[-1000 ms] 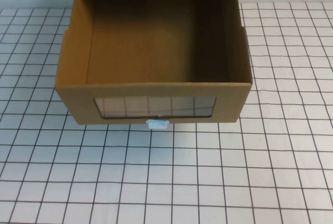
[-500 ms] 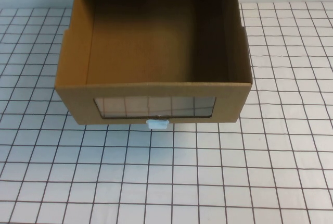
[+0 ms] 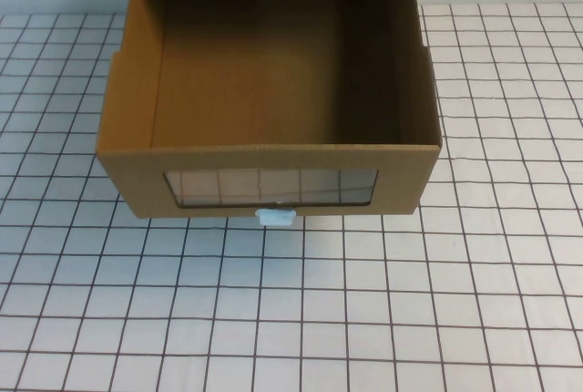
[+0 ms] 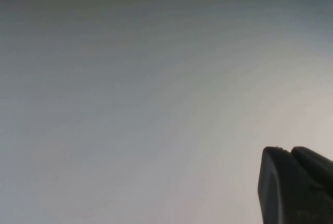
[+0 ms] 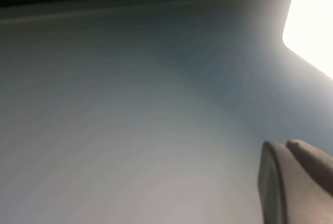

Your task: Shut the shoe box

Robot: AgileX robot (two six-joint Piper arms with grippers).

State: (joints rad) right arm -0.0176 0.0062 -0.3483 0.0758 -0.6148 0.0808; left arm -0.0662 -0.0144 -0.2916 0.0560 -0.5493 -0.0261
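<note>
One shoe box (image 3: 269,109) sits at the counter's (image 3: 474,301) far edge, near its middle, drawer pulled out toward the near edge, tab (image 3: 276,217) below its window (image 3: 271,186), while left gripper (image 4: 296,187) and right gripper (image 5: 294,182) face blank surfaces, their spread impossible to tell.

The shoe box (image 3: 273,100) was matt brown cardboard, its front window (image 3: 271,186) clear glossy film, its pull tab (image 3: 276,217) smooth white plastic. The table (image 3: 364,310) had a white, gridded surface. The left gripper (image 4: 296,185) and right gripper (image 5: 294,182), each facing a blank surface, looked like matt dark plastic.
</note>
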